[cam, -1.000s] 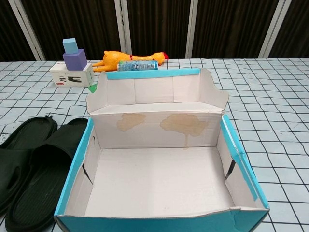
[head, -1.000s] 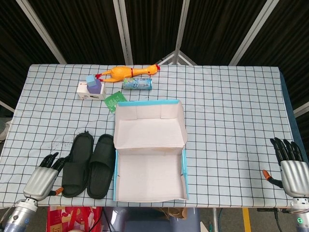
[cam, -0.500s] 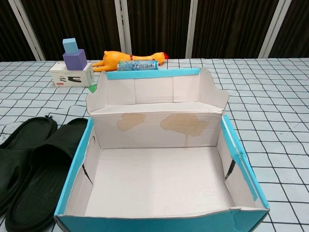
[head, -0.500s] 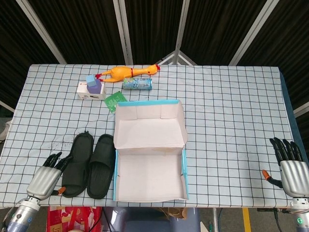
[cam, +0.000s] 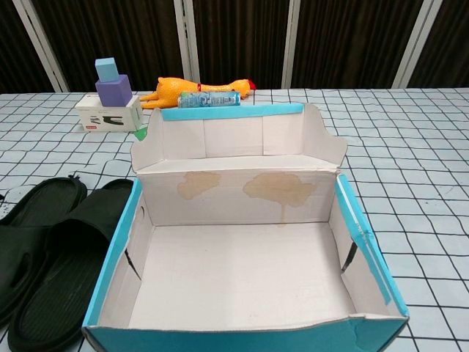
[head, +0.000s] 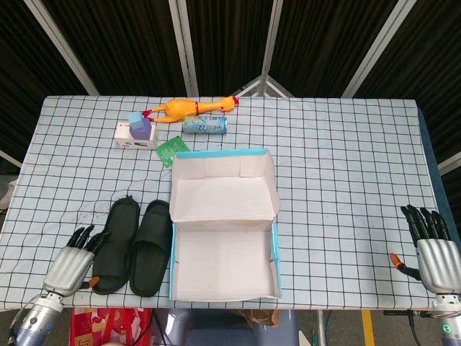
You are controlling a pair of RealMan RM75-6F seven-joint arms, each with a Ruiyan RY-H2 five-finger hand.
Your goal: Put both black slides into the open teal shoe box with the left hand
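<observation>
Left hand (head: 70, 261) hangs spread and empty just beside the outer slide (head: 114, 244), left of the teal shoe box (head: 225, 249) — best to grip that slide's strap squarely.

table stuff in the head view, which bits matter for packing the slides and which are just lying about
For the job:
- two black slides, side by side left of the box
- open teal shoe box, empty
- left hand, beside the outer slide, holding nothing

Lying about:
- rubber chicken
- small can
- white box with purple and blue blocks on it
- green card
- right hand, idle
</observation>
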